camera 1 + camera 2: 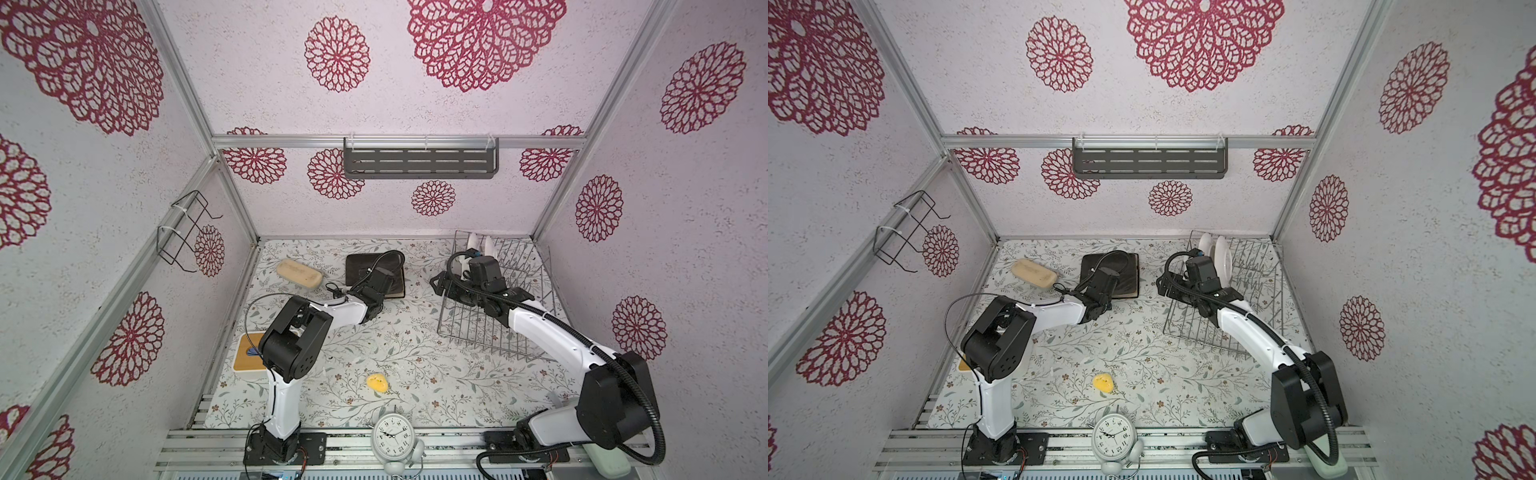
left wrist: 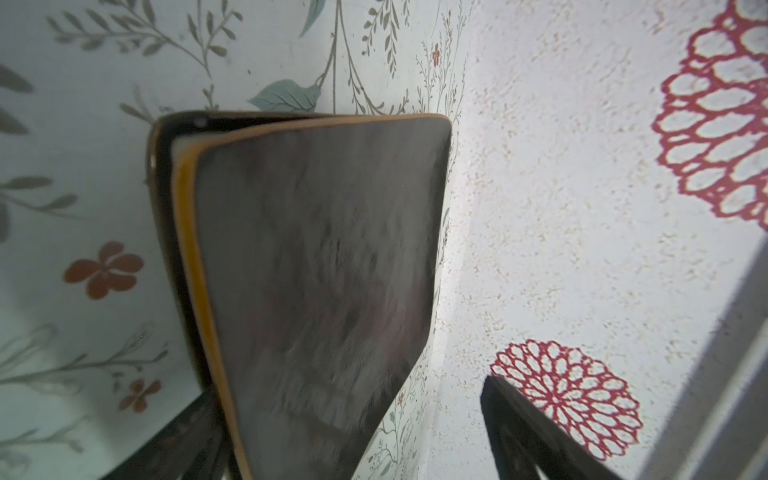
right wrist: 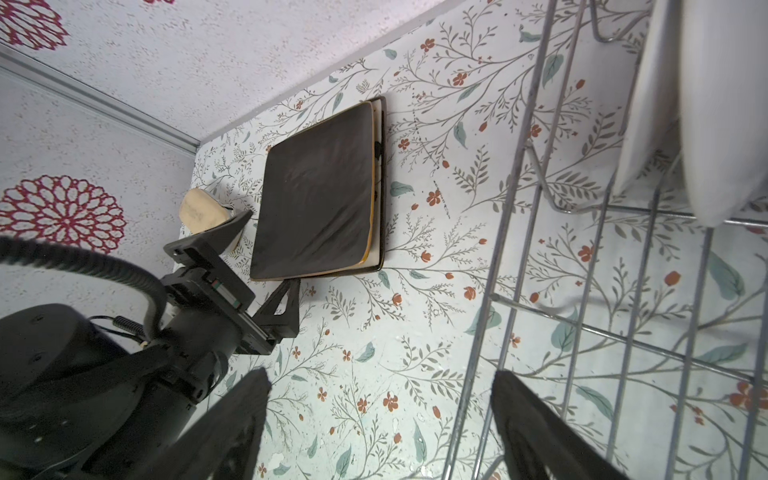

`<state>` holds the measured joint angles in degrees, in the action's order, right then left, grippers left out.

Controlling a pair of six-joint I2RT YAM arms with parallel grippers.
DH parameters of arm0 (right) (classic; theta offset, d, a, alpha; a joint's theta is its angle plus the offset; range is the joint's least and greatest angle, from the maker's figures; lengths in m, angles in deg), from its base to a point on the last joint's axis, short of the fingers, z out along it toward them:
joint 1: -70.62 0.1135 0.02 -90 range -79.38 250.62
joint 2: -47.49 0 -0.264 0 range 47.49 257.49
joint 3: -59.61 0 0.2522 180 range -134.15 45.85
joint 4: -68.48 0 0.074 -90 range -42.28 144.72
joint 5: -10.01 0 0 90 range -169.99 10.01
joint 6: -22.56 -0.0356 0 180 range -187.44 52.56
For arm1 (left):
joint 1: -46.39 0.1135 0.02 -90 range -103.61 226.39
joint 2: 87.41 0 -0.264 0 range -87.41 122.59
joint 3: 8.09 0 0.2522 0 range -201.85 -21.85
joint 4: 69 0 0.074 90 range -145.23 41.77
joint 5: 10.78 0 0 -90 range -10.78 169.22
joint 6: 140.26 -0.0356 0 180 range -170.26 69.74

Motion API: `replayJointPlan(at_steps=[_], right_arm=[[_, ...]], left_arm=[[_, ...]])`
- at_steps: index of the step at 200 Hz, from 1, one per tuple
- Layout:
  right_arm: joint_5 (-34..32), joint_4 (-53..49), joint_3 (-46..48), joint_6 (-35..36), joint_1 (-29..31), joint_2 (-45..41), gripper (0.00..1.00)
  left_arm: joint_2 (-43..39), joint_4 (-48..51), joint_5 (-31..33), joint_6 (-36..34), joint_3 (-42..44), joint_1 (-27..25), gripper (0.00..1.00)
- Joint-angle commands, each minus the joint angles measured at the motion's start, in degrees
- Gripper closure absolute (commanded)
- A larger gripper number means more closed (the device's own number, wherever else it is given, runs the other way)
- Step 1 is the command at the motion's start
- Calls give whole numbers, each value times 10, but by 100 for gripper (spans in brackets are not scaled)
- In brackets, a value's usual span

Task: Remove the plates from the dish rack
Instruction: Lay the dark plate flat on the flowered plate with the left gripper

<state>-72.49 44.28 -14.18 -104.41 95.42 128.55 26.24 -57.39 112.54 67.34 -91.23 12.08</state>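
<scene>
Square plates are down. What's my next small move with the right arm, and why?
Probably ease the right hand toward the round plates and straddle one rim. Its jaws are open and empty by the dish rack, where two round plates stand upright; the square plates lie stacked on the table.

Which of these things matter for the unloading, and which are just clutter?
Job: dish rack; round plates standing in it; square plates stacked on the table.
Clutter: clock, beige block, yellow lump, wooden-topped box, wire holder, shelf.
</scene>
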Motion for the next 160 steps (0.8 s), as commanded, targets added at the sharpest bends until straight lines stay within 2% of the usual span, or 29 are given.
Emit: replayJointPlan(at_steps=[1, 49, 114, 135, 160], right_arm=[[-29, -1, -2, 18, 3, -30, 13], [-72, -33, -4, 31, 2, -54, 11], [-97, -48, 23, 25, 2, -100, 11], [-100, -57, 29, 23, 2, -112, 11], [-106, -70, 31, 27, 2, -127, 11]], left_arm=[[-40, -2, 14, 3, 2, -11, 4], [-55, -2, 15, 11, 24, -25, 2], [-79, -23, 16, 19, 70, -36, 1], [-83, -23, 13, 9, 79, -33, 1], [-92, -52, -23, -40, 100, -11, 0]])
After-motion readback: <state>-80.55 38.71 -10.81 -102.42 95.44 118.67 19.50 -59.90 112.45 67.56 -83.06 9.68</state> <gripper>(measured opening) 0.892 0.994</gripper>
